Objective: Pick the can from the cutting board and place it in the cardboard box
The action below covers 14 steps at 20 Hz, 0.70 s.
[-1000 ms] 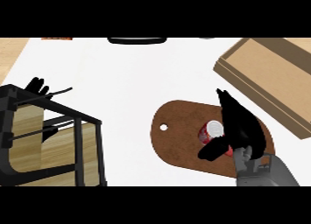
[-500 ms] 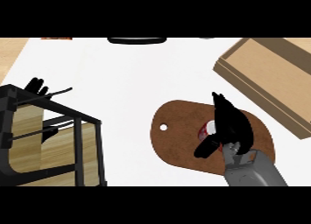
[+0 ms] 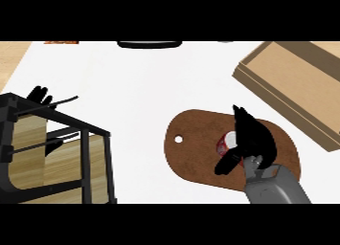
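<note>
While a second ago the right robot hand [image 3: 252,139] lay beside the can [image 3: 227,143] with most of its red side and pale top showing, it has since slid leftward across it, so only a sliver of red and a bit of the top peep out at the palm's left edge. That suggests the grasp is closing, though no lift has begun: the can sits on the board [image 3: 193,143], well apart from the box [image 3: 300,81] at upper right. Fingers point up the view over the can, thumb jutting down-left beneath it, cupping rather than clearly clamped. Its grey forearm enters from the lower edge. The left robot hand [image 3: 39,95] rests spread at the left, by a black rack [image 3: 52,153] on the bench [image 3: 130,91].
</note>
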Motion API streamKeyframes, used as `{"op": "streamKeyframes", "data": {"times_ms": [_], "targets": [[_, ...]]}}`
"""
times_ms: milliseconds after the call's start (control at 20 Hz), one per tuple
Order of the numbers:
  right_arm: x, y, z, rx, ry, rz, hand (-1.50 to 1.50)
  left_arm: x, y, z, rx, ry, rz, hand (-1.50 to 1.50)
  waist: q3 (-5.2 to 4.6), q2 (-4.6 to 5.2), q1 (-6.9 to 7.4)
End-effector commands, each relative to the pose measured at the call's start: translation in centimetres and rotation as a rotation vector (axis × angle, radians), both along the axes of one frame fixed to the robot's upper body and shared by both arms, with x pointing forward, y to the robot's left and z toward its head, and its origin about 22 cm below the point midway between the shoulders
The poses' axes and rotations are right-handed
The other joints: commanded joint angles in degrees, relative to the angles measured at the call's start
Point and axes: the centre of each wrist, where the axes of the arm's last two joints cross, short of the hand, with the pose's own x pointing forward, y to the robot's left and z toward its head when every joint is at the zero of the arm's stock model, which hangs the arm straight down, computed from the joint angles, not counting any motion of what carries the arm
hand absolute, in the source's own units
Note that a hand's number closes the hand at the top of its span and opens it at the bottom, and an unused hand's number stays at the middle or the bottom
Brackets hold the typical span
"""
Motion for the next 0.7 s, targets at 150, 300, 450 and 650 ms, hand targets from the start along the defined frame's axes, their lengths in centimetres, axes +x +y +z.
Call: {"op": "streamKeyframes", "data": {"times_ms": [150,300,450,650], "targets": [[0.0,-0.1,-0.8,-0.074,0.132,-0.078,-1.50,-1.0,1.0,-3.2,-0.020,0.077,0.050,0.00,-0.60,0.31,0.04],[0.7,-0.4,-1.0,-0.083,0.129,-0.078,-1.50,-0.1,0.1,-0.3,-0.028,0.068,0.061,0.00,-0.54,0.29,0.22],[1.1,0.6,-1.6,-0.056,0.118,-0.095,-1.50,-0.1,3.0,-1.3,-0.021,0.063,0.051,0.00,-0.58,0.37,0.12],[0.7,0.3,-0.6,-0.079,0.108,-0.072,-1.50,-1.1,0.7,-0.8,-0.022,0.060,0.042,0.00,-0.55,0.24,0.25]]}}
